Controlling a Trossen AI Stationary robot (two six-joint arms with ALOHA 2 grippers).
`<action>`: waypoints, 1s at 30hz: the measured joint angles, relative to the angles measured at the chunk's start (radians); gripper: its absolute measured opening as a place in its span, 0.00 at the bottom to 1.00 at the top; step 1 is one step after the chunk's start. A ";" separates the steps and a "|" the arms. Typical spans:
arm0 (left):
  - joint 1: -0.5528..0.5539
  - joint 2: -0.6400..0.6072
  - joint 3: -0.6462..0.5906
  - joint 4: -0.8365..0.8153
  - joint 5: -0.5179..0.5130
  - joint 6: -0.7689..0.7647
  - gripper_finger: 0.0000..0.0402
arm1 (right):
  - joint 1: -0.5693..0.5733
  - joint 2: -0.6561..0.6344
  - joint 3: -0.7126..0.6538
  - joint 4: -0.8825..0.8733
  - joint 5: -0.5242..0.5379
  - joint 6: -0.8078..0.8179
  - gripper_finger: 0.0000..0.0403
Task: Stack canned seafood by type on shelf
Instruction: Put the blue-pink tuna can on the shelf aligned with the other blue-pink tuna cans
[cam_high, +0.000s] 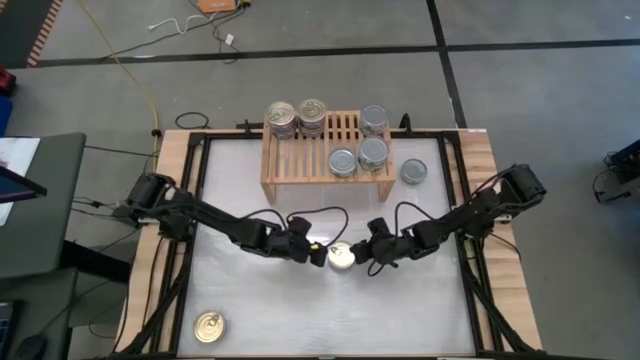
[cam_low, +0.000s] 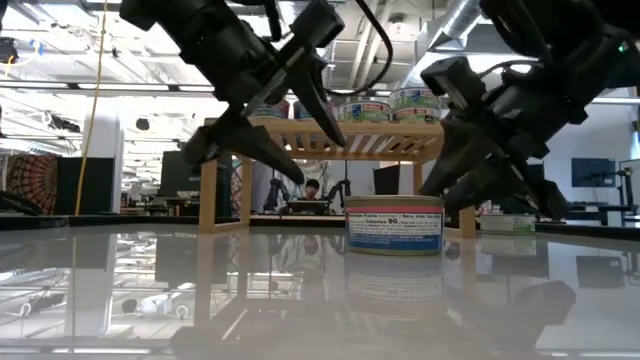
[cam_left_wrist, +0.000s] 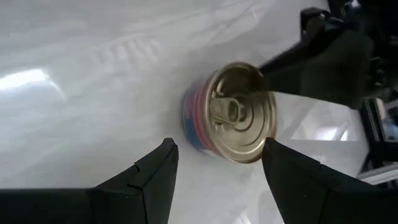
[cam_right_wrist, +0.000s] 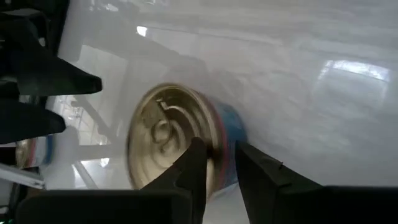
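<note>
You have several round flat tins already on the low light-wood slatted shelf, yet the gold-topped tin in front of it waits between the wide left gripper and the narrow, empty right gripper

Premises: a robotics lab or test bay within a large open industrial-style hall. Evidence: a white work table in a wooden frame on grey carpet-tile floor, loose cables trailing across it; exposed ceiling ducting and strip lighting; monitors and a seated person at a workstation beyond the table.
</note>
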 joint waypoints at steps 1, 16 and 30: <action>0.000 0.008 0.000 0.012 0.010 -0.006 0.55 | 0.001 0.005 0.000 -0.002 0.000 0.001 0.27; 0.000 0.019 0.000 0.050 0.063 -0.013 0.55 | 0.011 0.067 0.005 0.065 -0.045 0.002 0.18; -0.005 0.087 0.001 0.130 0.113 -0.079 0.55 | 0.014 0.068 0.021 0.046 -0.051 -0.052 0.11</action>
